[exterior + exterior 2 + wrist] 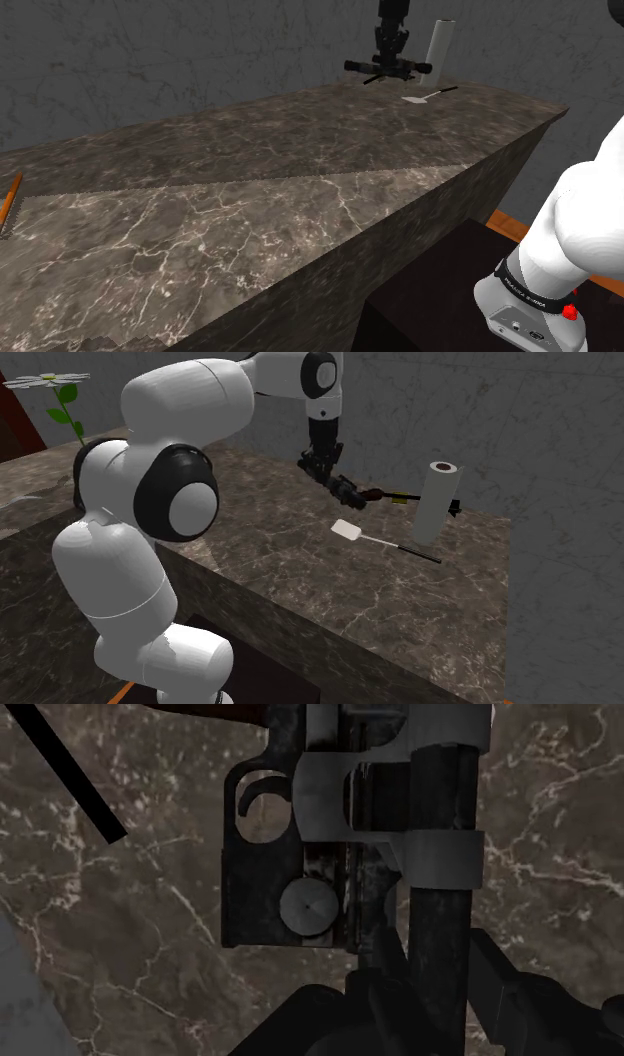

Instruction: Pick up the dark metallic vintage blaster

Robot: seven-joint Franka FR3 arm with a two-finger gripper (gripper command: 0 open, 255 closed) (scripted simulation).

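The surface (250, 170) is a long slab of dark brown marble with white veins and sharp edges. Toward its far end lies a white flat-headed spatula (415, 99) with a thin black handle. Just beyond, the black gripper (390, 58) pinches the dark, scuffed-metal blaster (360, 66), near an upright grey roll (438, 45). Behind is a mottled grey wall (150, 60).

Dark, grey-fitted, long-barrelled blaster (388, 68) sits roughly level, clasped in the hand (390, 58) above the counter's (300, 140) far end.
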